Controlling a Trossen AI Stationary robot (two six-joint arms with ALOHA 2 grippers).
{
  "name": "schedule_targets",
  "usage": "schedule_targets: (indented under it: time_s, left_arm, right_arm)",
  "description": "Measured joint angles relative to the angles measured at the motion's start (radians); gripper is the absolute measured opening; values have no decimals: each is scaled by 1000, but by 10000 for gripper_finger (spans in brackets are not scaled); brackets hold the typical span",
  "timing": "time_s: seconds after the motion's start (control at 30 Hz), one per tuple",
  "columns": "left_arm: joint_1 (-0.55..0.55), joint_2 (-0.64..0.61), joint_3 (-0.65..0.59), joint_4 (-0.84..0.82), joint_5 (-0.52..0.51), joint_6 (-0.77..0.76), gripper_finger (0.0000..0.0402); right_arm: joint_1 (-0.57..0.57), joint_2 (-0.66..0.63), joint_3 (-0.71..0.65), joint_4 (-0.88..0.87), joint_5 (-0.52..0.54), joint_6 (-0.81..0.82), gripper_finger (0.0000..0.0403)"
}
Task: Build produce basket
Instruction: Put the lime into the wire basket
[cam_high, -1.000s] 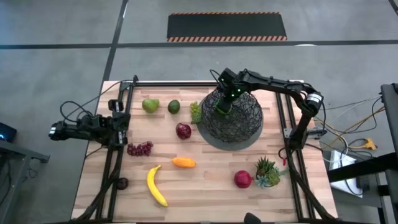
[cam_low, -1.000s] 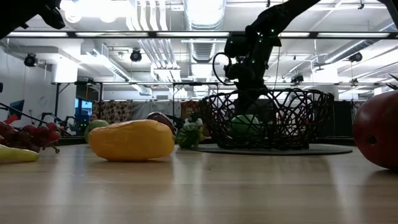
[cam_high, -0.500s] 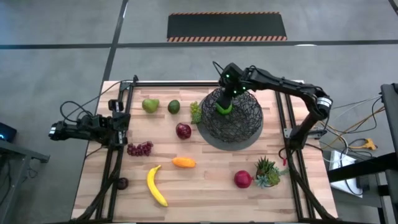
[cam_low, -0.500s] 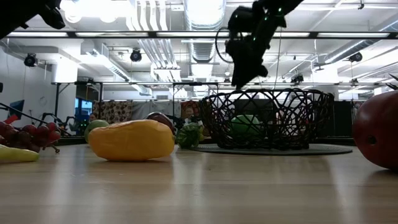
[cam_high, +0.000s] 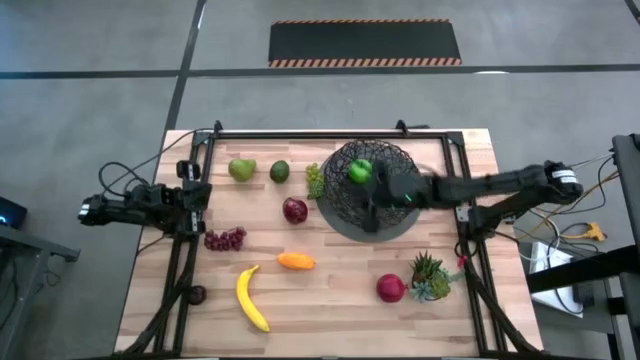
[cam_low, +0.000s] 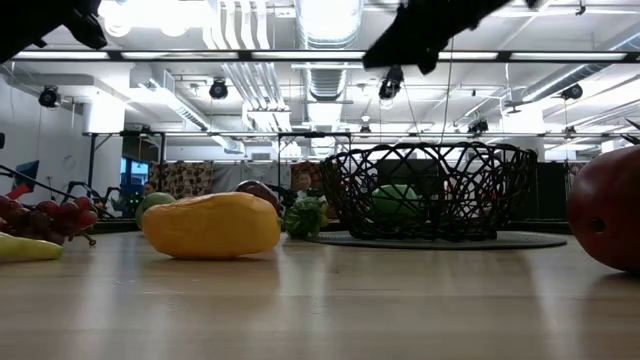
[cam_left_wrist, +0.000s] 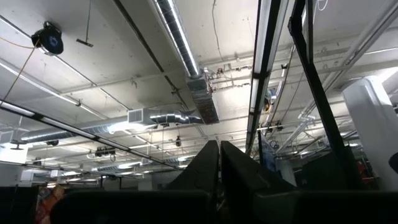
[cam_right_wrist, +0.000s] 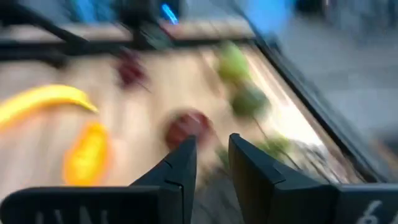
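On my wooden table (cam_high: 330, 290), under ducted ceiling lights, my left gripper (cam_left_wrist: 219, 163) rests pinched shut above the left side. The basket (cam_high: 372, 190) now keeps a green apple (cam_high: 359, 171). My right gripper (cam_right_wrist: 211, 155), narrowly parted and empty, has swung back above the basket.

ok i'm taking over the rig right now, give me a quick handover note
Right gripper: above the basket, holding nothing; the wrist view shows a narrow gap between its jaws.
Left gripper: parked above the table's left side, jaws shut, empty.
Done: one green apple lies in the basket.
Left on the table: pear, lime, green grapes, dark red apple, purple grapes, orange piece, banana, red apple.
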Motion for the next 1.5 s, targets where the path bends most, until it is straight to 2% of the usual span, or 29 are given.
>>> schedule_targets:
  time_s: [0.1,0.17,0.43,0.6,0.73,0.83,0.97,1.1,1.2,1.37,1.5]
  left_arm:
    - [0,16,-3,-7,7,-40,0]
    - [0,37,-9,-12,8,-90,0]
    - [0,193,-9,63,11,-278,0]
    - [0,354,-6,246,11,-287,0]
    - [0,502,14,401,11,-279,0]
    - [0,620,42,502,9,-281,0]
    - [0,789,90,594,-3,-285,0]
    - [0,933,153,627,-4,-287,0]
    - [0,1003,204,638,-20,-287,0]
    - [1,1105,287,636,-25,-268,0]
    - [3,1175,351,620,-90,-232,0]
  right_arm:
    - [88,-50,-186,320,-1,-114,69]
    - [122,-75,-290,467,-1,-174,62]
    - [133,-223,-568,807,-6,-346,48]
    - [99,-329,-638,849,-29,-417,38]
    - [-1,-355,-680,860,-237,-330,28]
    - [-74,-352,-701,872,-314,-283,22]
    - [-132,-350,-723,872,-321,-280,18]
    - [-143,-356,-752,878,-322,-280,18]
    - [-142,-356,-784,926,-324,-269,18]
    - [-142,-361,-853,1111,-347,-267,18]
    - [-142,-370,-872,1168,-368,-267,18]
